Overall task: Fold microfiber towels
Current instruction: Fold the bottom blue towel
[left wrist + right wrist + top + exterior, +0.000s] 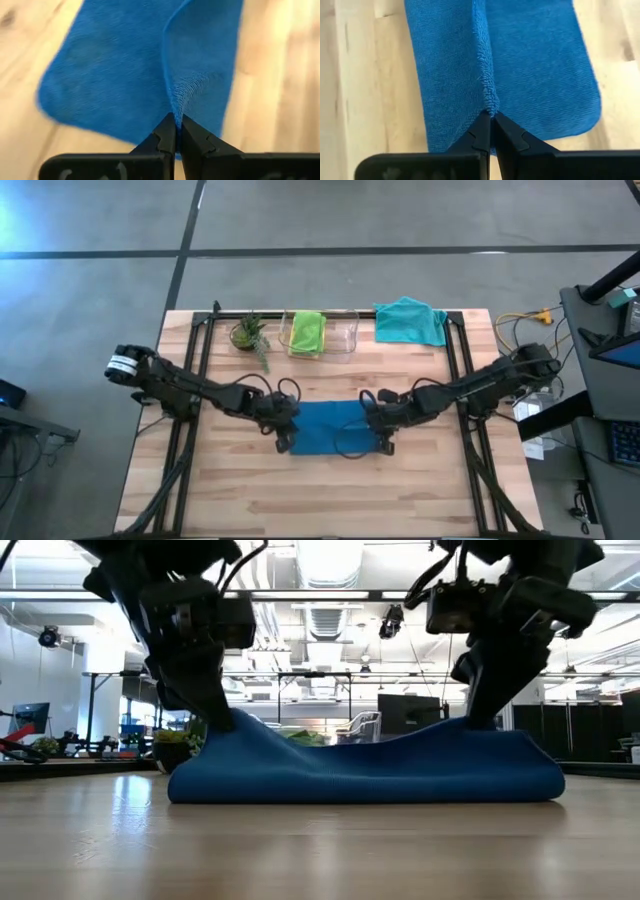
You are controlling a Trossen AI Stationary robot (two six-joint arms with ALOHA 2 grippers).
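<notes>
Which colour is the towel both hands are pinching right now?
Dark blue towel, plain with no pattern; the right wrist view shows it best.

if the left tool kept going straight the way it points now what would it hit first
Probably the blue towel itself: the left tool is shut on a raised fold of it, and more cloth lies straight ahead. Farther along sits the right tool, though depth is unclear.

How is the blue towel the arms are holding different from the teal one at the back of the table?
The blue towel lies mid-table, pinched at either end by the left gripper and right gripper; the teal towel sits untouched by the far edge. The blue one is spread in a neat rectangle with its pinched ends lifted, while the teal one lies rumpled. The blue is darker, the teal paler and greener. Both are plain soft cloths on the wooden table.
</notes>
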